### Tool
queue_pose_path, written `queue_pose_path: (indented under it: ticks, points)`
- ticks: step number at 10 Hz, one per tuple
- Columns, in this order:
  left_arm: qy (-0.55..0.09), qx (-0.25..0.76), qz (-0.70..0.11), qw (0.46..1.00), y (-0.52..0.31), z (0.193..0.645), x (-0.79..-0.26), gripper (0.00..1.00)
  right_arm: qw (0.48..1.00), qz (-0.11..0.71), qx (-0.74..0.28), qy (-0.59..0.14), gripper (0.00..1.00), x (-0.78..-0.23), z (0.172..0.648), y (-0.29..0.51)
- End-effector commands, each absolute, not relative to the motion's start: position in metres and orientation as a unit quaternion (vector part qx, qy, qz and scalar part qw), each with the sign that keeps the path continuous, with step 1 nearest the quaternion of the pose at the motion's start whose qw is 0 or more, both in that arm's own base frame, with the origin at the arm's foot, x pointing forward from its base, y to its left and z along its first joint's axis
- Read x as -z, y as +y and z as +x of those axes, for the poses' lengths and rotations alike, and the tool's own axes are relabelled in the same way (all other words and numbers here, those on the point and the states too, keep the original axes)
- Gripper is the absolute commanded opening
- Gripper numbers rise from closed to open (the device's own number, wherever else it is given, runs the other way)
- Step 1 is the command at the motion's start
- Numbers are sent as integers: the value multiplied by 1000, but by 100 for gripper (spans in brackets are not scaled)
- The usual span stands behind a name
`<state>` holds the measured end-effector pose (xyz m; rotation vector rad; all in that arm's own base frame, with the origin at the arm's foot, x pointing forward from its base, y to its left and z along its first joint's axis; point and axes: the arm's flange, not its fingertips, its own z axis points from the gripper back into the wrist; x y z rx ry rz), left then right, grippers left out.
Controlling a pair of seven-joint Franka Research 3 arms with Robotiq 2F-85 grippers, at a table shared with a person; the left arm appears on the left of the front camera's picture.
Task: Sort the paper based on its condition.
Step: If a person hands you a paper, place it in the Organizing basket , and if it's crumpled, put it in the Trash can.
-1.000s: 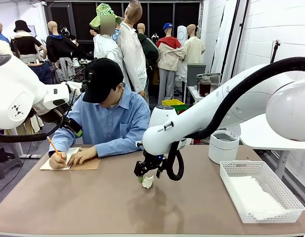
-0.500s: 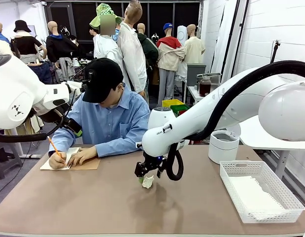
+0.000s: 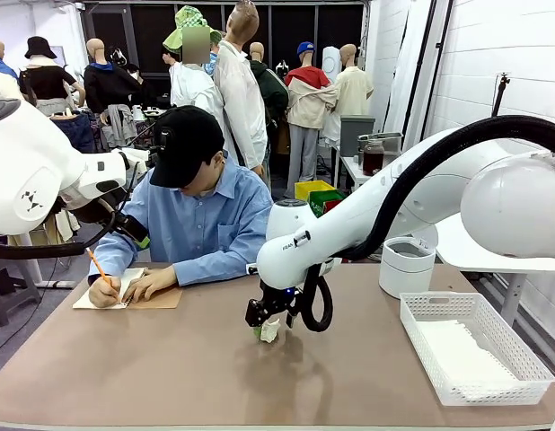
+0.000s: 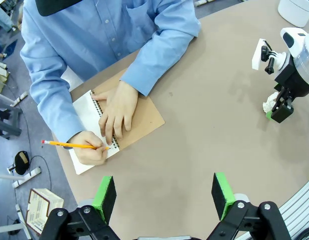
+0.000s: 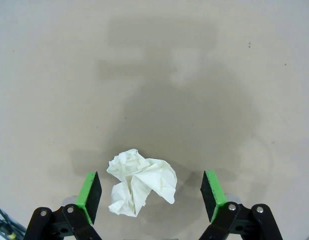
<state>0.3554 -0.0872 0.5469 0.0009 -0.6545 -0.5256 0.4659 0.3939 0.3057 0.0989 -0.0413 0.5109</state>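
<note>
Right tool (image 5: 151, 181) straddles crumpled paper (image 5: 140, 184), jaws wide.

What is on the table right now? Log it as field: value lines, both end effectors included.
right end effector: open, straddling the crumpled paper, not gripping it
crumpled paper: loose on the table, mid-table
left end effector: open, empty, above the table
basket: right side of table, flat white sheets inside
person: writing in the notebook with a pencil
</note>
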Motion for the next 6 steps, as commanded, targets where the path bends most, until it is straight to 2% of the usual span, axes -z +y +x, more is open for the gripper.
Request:
queue_pose_path:
  ticks: [1, 2, 6]
  points:
    - [-318, 254, 0, 914, -86, 356, -547, 100, 970, 25, -241, -20, 84, -306, 471, 402]
    - [-318, 254, 0, 914, -86, 356, -547, 100, 970, 25, -242, -29, 67, -305, 471, 402]
    - [-318, 254, 0, 914, -86, 356, -547, 100, 964, 34, -257, -54, 67, -301, 474, 406]
